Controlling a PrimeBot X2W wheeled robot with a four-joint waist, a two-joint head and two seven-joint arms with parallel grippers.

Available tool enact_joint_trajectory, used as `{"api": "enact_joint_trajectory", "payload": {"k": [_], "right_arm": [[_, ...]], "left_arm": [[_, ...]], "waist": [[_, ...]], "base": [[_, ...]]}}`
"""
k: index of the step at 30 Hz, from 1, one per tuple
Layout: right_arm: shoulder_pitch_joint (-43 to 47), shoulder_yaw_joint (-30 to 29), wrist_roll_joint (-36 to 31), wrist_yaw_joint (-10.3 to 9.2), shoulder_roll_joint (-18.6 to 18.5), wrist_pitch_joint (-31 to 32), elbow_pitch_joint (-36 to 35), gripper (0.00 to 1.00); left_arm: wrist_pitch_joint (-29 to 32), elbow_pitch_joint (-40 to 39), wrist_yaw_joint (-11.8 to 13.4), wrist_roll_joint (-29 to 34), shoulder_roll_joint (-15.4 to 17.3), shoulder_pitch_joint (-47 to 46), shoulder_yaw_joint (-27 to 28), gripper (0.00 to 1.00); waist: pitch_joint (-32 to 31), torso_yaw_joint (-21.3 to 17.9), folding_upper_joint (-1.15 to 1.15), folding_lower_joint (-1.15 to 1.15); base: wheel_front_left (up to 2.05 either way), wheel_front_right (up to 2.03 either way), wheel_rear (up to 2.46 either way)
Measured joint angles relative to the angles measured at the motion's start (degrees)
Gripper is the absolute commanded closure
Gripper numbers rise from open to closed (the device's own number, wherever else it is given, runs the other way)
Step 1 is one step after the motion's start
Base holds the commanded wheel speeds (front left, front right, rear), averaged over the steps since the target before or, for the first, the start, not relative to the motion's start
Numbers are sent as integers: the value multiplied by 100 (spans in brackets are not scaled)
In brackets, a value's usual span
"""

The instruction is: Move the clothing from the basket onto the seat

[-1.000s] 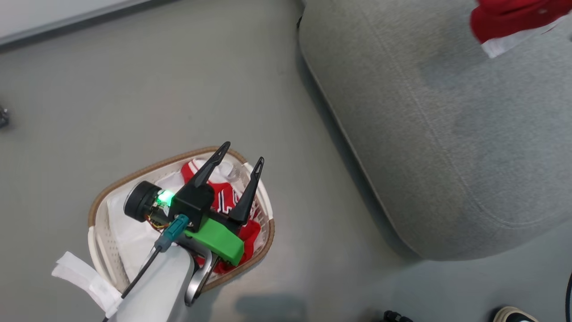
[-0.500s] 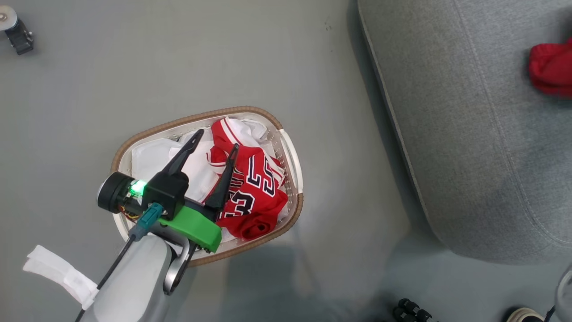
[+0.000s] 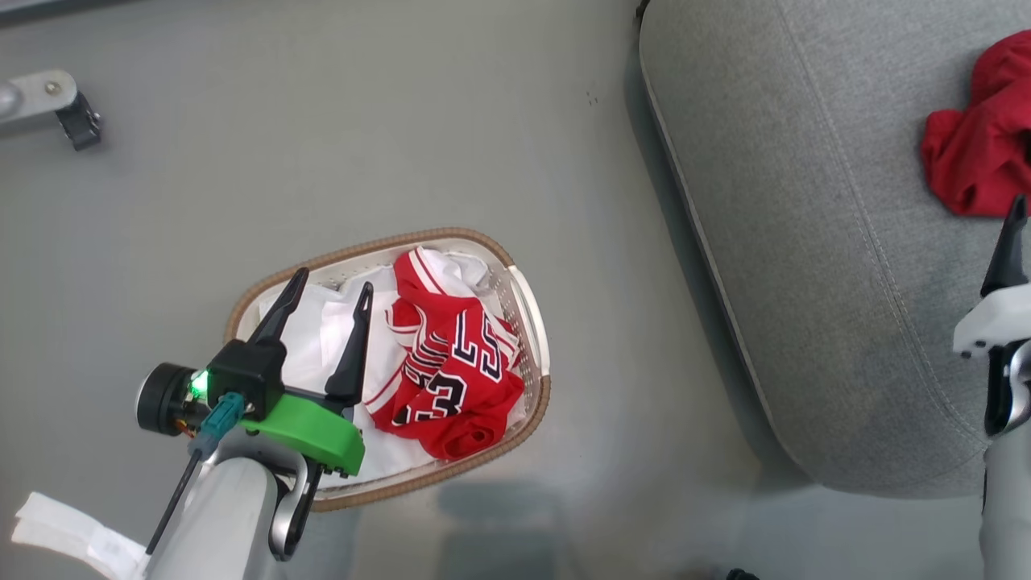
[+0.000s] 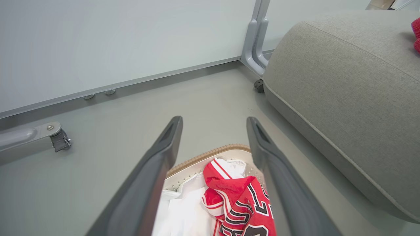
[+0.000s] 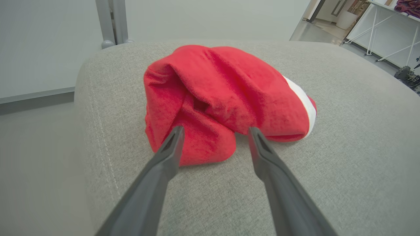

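ok so here's where things sit: the left pincer hangs over the basket with both dark fingers spread wide and nothing between them. Its tips are over the left half, above the white liner rather than the red stuff. The basket is on the grey floor, a little apart from the seat, which is off to the robot's right

In the basket, the red jersey is crumpled up on the right-hand half, lying on the liner. Its black-and-white letters and a number face up, and a white-trimmed edge pokes toward the far rim. The left wrist view looks down between the fingers at the jersey and the woven rim

The right pincer is open too, gripping nothing. It's low over the seat, pointing at the red shorts, which lie in a bunched heap on the cushion with the white stripe showing on one side. The fingertips sit right at the near edge of the heap, and I can't tell if they touch the fabric. In the head view the shorts are toward the seat's right side, well apart from the basket

There's also a grey caster leg on the floor at the far left, well away from everything
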Motion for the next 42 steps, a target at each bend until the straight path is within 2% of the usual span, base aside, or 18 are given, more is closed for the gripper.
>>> {"api": "enact_joint_trajectory", "payload": {"k": [8, 15, 23, 26, 28, 35, 42], "right_arm": [[912, 1155, 690, 0, 59, 0, -615, 0], [1006, 1969, 975, 0, 210, 0, -848, 0], [853, 2575, 1120, 0, 356, -1, -760, 0], [853, 2851, 1592, 0, 361, -1, -703, 0], [884, 3064, 1646, 0, 363, 0, -662, 0], [1302, 3215, 1749, 0, 370, 0, -619, 0], [1839, 3173, 1444, 0, 364, -1, -784, 0]], "left_arm": [[0, -44, 0, 158, -337, 385, 554, 0], [0, -33, 1, 364, -558, 609, 1161, 0], [0, 21, 1, 550, -673, 634, 1775, 0], [0, 70, 1, 683, -687, 655, 1958, 0], [0, 76, 1, 727, -699, 658, 2048, 0], [0, 152, 1, 822, -767, 1003, 2227, 0], [0, 155, 1, 858, -847, 1485, 2230, 0]], "waist": [[-488, 172, 0, 0], [-812, 565, 0, 0], [-1115, 1058, 0, -1], [-1264, 1199, 0, -1], [-1347, 1277, 0, -1], [-1704, 1422, 0, -1], [-2059, 1442, 0, -1]], "base": [[0, 0, 0], [0, 0, 0], [0, 0, 0], [0, 0, 0], [0, 0, 0], [0, 0, 0], [0, 0, 0]]}}
